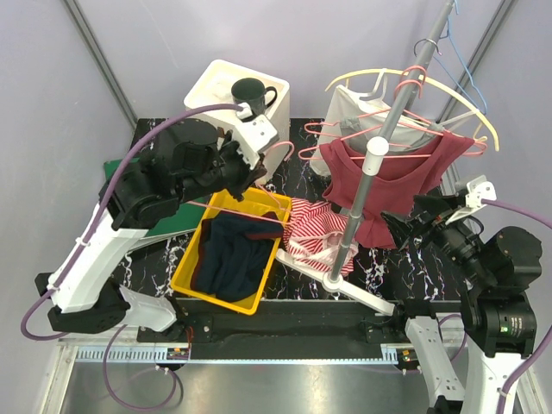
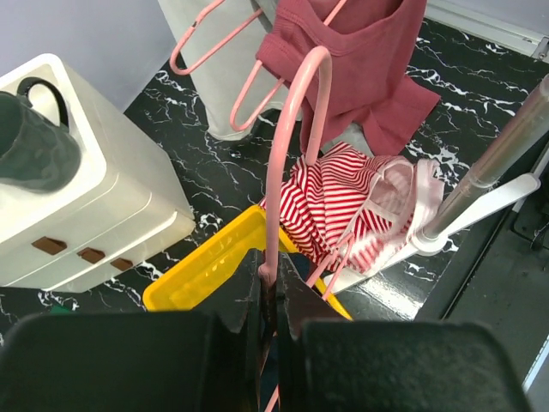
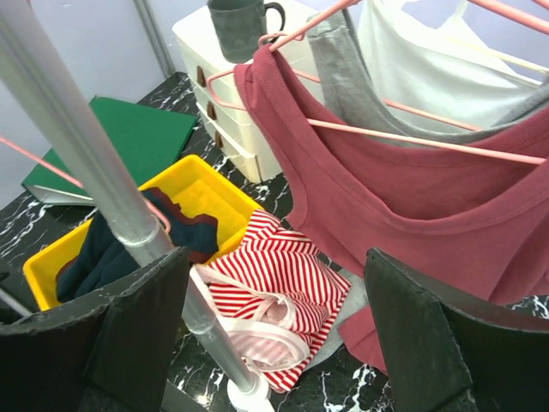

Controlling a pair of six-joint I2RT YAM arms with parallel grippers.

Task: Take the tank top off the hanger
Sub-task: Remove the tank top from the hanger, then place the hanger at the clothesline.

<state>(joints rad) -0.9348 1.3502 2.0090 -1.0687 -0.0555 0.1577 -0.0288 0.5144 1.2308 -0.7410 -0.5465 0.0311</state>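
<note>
Left claw pinches the hanger, right claw gapes; the limp striped tank top is already off, lying on the table.

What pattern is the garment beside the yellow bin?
The garment is striped red and white; best in right wrist view.

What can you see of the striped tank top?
The striped tank top is a red-and-white knit with pale pink trim. It lies crumpled on the black marbled table, between the yellow bin and the foot of the rack pole. A pink hanger is held up clear of it, and the left gripper is shut on that hanger. It is fully off the hanger.
</note>
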